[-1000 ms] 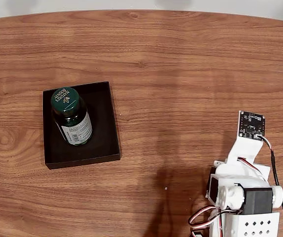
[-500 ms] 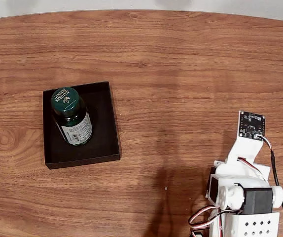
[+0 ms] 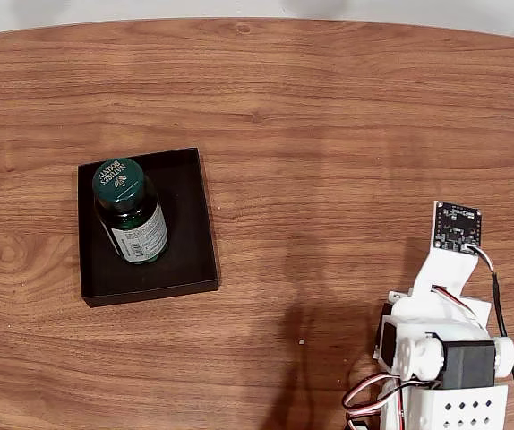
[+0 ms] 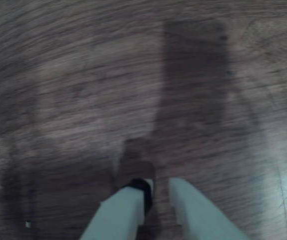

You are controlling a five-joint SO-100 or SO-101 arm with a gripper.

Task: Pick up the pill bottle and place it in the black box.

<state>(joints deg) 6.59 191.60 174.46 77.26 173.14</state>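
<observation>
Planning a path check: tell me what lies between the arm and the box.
In the fixed view, only bare wooden table lies between the arm and the box; the bottle stands inside the box.

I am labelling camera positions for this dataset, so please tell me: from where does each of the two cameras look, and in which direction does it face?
Fixed view: sits above, facing straight down at the brown wood-grain table, the shallow matte black box and the dark green pill bottle with a white label standing inside it; the white arm shows at lower right.
Wrist view: rides on the arm, facing down at bare wood close up; the white gripper enters from the bottom edge, jaws slightly apart and empty.
Shared: the same table surface.
</observation>
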